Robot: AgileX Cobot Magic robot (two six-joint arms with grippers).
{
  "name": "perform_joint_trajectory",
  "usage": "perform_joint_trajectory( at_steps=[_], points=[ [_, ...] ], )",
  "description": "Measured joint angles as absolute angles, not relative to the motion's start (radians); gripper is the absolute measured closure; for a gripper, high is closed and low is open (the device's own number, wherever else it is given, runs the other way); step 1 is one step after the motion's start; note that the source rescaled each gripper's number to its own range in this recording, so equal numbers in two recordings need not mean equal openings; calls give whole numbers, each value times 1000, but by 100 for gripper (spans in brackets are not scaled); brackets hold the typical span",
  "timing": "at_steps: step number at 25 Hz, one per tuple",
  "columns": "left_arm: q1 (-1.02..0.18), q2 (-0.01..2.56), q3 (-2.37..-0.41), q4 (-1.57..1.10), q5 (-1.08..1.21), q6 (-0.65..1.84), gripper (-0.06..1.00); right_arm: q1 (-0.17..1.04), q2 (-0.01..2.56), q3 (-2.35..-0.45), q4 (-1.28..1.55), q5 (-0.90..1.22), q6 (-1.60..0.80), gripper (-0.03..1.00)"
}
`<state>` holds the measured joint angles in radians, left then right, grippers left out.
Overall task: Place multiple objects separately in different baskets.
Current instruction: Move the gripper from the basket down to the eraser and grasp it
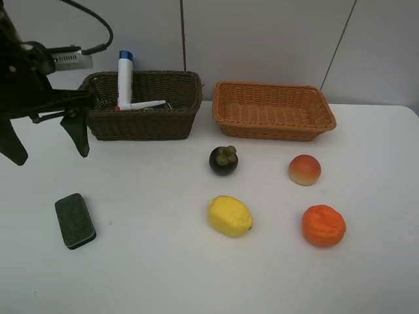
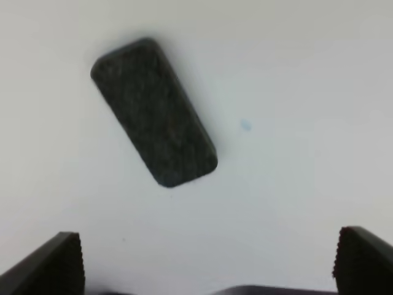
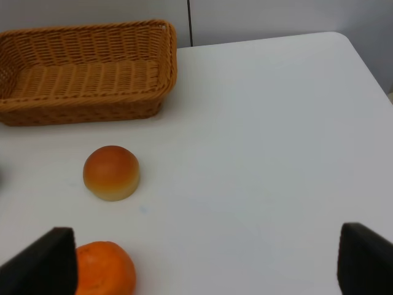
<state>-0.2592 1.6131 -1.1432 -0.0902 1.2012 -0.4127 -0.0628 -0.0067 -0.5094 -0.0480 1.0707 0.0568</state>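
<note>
A dark eraser block (image 1: 74,220) (image 2: 153,112) lies flat on the white table at the front left. My left gripper (image 1: 46,140) (image 2: 209,264) hangs open above the table behind it, with nothing between its fingers. The dark brown basket (image 1: 144,124) holds a white blue-capped tube (image 1: 124,78) standing up and a white-pink marker (image 1: 141,104). The light tan basket (image 1: 275,131) (image 3: 80,110) is empty. On the table lie a mangosteen (image 1: 223,160), lemon (image 1: 230,216), peach (image 1: 304,169) (image 3: 111,173) and orange (image 1: 323,225) (image 3: 104,268). My right gripper (image 3: 202,264) is open, high above the table, and is out of the high view.
Both baskets stand side by side at the table's back edge against a pale wall. The left arm and its cable (image 1: 91,19) occupy the back left corner. The table's right edge (image 3: 368,61) lies beyond the tan basket.
</note>
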Motion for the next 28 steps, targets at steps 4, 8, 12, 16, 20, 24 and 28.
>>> perform_joint_trajectory(
  at_steps=[4,8,12,16,20,24,28],
  points=[
    [-259,1613,-996,-90,1169,-453,-5,-63,-7,-509,-48,1071,57,14],
    [-259,1638,-904,-90,1028,-477,-5,-63,-7,-509,-48,1071,57,14],
    [-259,1690,-853,-90,907,-504,-5,-63,-7,-509,-48,1071,57,14],
    [-259,1755,-842,-90,820,-517,-5,-63,-7,-509,-48,1071,57,14],
    [-259,1804,-842,-91,794,-520,-5,-63,-7,-509,-48,1071,57,14],
    [-259,1821,-842,-91,755,-525,-5,-63,-7,-509,-48,1071,57,14],
    [-259,1823,-842,-89,686,-541,-5,-63,-7,-509,-48,1071,57,14]
  ],
)
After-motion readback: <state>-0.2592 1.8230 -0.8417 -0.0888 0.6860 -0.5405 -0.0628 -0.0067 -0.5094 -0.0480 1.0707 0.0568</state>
